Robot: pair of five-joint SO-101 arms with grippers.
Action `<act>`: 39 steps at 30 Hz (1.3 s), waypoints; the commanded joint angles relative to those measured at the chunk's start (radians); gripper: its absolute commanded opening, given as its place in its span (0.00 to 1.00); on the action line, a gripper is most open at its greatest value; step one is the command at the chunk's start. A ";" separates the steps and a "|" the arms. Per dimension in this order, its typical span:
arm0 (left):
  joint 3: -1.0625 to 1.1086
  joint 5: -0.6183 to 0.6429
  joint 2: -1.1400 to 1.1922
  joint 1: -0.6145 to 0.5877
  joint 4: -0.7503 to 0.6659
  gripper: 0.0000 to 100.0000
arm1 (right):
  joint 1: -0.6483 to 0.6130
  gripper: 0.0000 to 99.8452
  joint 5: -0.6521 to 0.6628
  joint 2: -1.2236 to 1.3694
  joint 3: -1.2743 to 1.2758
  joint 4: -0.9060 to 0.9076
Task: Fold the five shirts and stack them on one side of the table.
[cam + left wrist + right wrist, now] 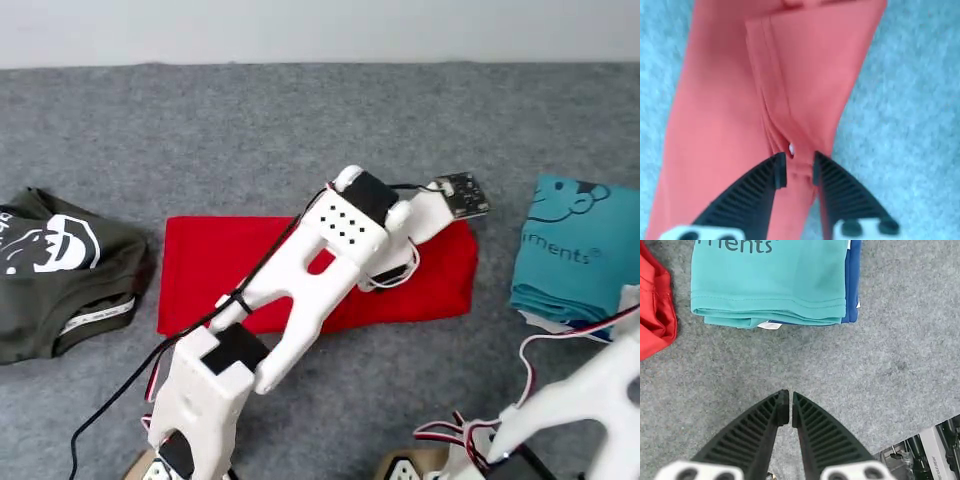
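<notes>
A red shirt (215, 265) lies folded into a long band mid-table. The left arm stretches over it, and the left gripper (799, 167) is closing on a raised fold of the red shirt (805, 75) near its right end. At the right edge a teal shirt (575, 250) sits folded on top of a stack. In the right wrist view the teal shirt (770, 280) covers a blue shirt (854, 280). My right gripper (790, 407) is shut with nothing in it, over bare grey cloth a little in front of that stack. An olive shirt (55, 270) with a white print lies crumpled at the left.
The grey felt table cover (300, 130) is bare along the back. The right arm's white body (590, 395) sits at the front right corner, with cables beside it. A black cable (130, 390) trails from the left arm's base.
</notes>
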 commanded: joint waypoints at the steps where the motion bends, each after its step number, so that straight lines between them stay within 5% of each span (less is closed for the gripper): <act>1: 0.065 -0.011 -0.075 -0.014 -0.020 0.07 | 0.007 0.02 -0.002 -0.035 -0.006 0.042; 12: 0.529 -0.005 -0.075 -0.152 -0.425 0.07 | 0.008 0.02 0.000 -0.035 -0.005 0.041; 17: 0.529 -0.005 -0.086 -0.167 -0.423 0.07 | 0.007 0.02 0.000 -0.035 -0.005 0.041; 28: 0.401 0.003 -0.324 -0.192 -0.192 0.07 | 0.007 0.02 -0.002 -0.035 -0.005 0.041; 39: 0.404 0.146 -0.397 -0.735 -0.163 0.15 | 0.007 0.02 -0.003 -0.035 -0.005 0.042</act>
